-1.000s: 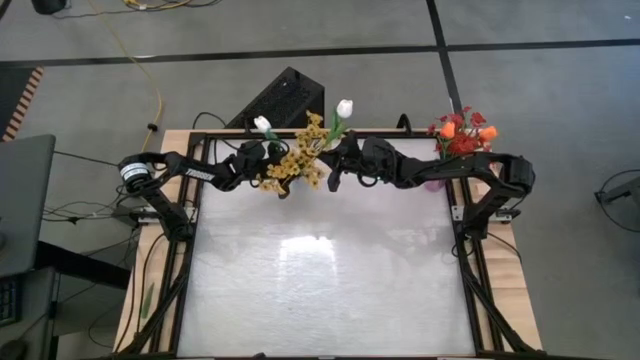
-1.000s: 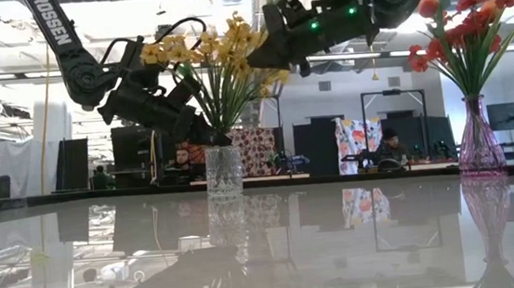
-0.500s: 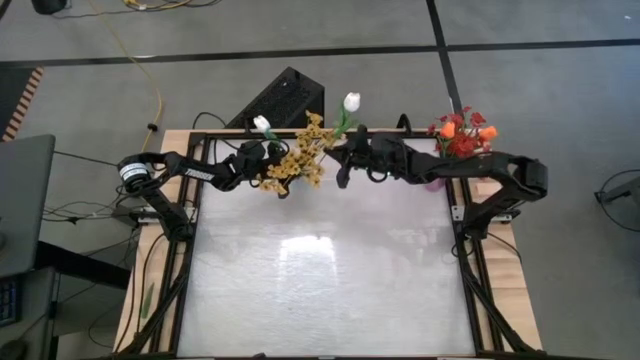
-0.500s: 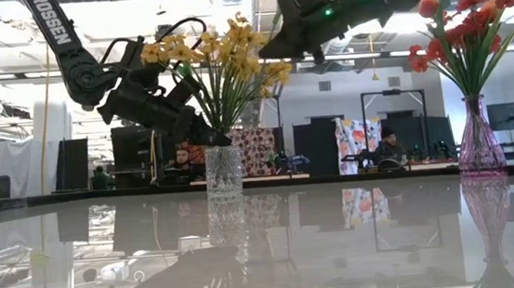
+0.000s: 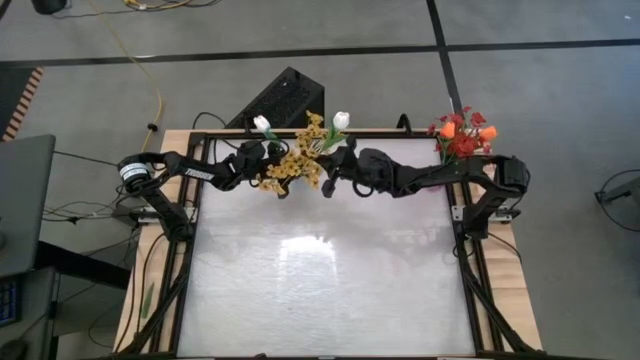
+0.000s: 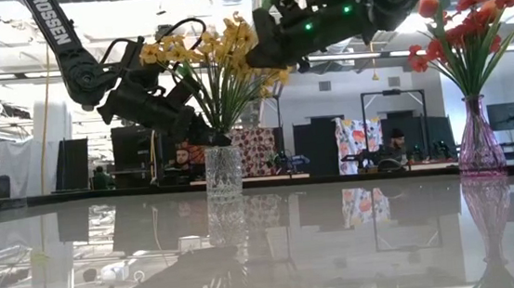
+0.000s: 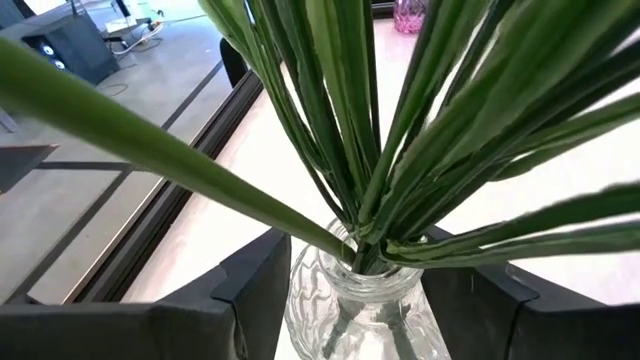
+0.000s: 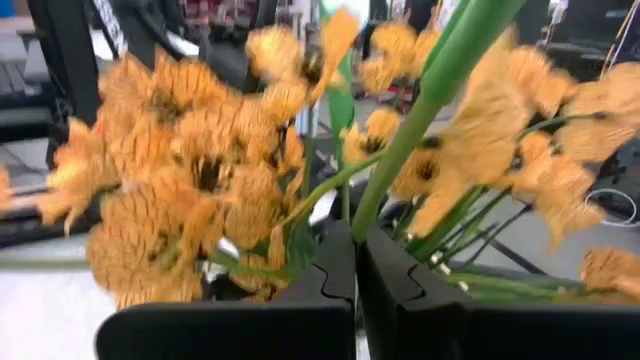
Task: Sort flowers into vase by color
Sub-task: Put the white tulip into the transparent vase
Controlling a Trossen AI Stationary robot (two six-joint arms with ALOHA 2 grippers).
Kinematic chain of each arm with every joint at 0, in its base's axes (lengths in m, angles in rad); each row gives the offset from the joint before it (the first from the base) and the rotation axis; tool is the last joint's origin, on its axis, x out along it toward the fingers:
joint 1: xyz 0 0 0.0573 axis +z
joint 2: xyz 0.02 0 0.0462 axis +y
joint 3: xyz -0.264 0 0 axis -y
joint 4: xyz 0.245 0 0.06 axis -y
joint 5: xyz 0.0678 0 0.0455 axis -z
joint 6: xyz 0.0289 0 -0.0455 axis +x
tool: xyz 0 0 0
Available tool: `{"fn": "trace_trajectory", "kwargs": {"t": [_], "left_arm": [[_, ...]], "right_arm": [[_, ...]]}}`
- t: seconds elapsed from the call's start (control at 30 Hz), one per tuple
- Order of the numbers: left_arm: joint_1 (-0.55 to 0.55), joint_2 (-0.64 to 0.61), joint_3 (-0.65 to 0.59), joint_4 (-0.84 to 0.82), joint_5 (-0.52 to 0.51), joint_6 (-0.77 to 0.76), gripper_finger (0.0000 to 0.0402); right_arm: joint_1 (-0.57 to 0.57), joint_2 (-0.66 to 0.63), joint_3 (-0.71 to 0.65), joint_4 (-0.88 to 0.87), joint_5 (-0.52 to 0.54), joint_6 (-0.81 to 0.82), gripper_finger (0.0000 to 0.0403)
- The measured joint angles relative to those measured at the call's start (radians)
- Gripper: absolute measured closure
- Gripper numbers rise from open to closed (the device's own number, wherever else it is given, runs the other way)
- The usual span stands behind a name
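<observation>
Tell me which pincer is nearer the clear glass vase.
Left. The left pincer straddles the clear glass vase at its neck, fingers open on either side. The right pincer hangs higher, among the yellow sprays, shut on a white tulip's stem.

yellow sprays (image 5: 292,165), white tulip buds (image 5: 341,120), pink vase (image 6: 479,148)

My 2 arms meet along the far edge of the table, seen from above. I have the left gripper (image 5: 268,160) reaching in from the far-left corner, its jaws standing wide, 1 dark finger (image 7: 255,275) to each side. The right gripper (image 5: 333,172) stretches in from the far-right corner toward the middle of that edge, raised above the tabletop, its fingertips (image 8: 338,262) pressed together on a thin green stem.
</observation>
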Motion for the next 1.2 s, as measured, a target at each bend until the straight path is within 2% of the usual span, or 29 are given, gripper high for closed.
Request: {"fn": "trace_trajectory", "kwargs": {"t": [0.53,0.83,1.0,1.2], "left_arm": [[0.000,0.002,0.000,-0.002,0.001,-0.007,0.0198],[0.000,0.002,0.000,-0.018,-0.002,-0.013,0.0198],[0.000,0.002,0.000,-0.019,-0.002,-0.002,0.0198],[0.000,0.002,0.000,-0.019,-0.002,-0.001,0.0198]], "right_arm": [[-0.007,0.001,0.000,0.032,-0.007,0.058,0.0379],[-0.006,0.095,0.002,0.142,0.026,0.044,0.0379],[-0.005,0.094,0.018,0.105,0.023,-0.030,0.0379],[0.019,0.138,0.162,-0.096,-0.032,-0.206,0.0379]]}}
